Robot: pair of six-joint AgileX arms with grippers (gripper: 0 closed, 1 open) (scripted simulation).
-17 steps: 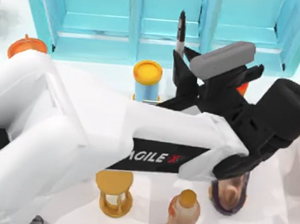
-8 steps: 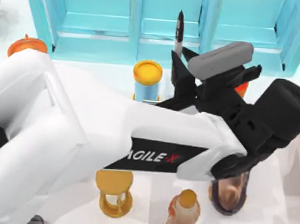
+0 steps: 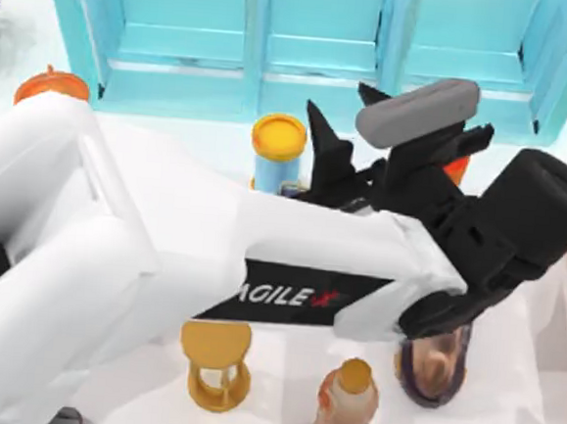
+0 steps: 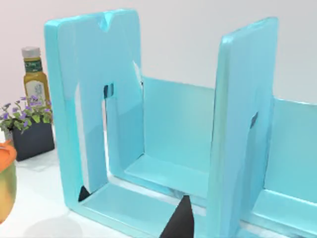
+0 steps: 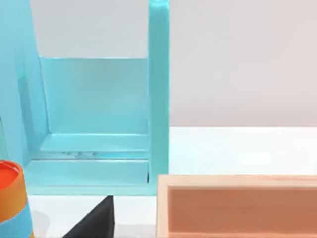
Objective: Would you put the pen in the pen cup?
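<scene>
white table point(image 3: 545, 390) before the teal rack point(image 3: 314, 77): my left gripper point(image 3: 342, 114) hangs just right of the yellow-topped cylinder point(image 3: 278, 138), fingers spread with nothing between them, judged a release pose; pen and cup are hidden, likely under that wrist; right arm parked by the wooden box point(image 5: 237, 203).

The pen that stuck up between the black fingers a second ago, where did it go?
It is no longer between the left gripper fingers, which now stand spread apart; where it went cannot be seen. The arm barely shifted. The yellow-topped cylinder, hourglass and bottle stayed put.
</scene>
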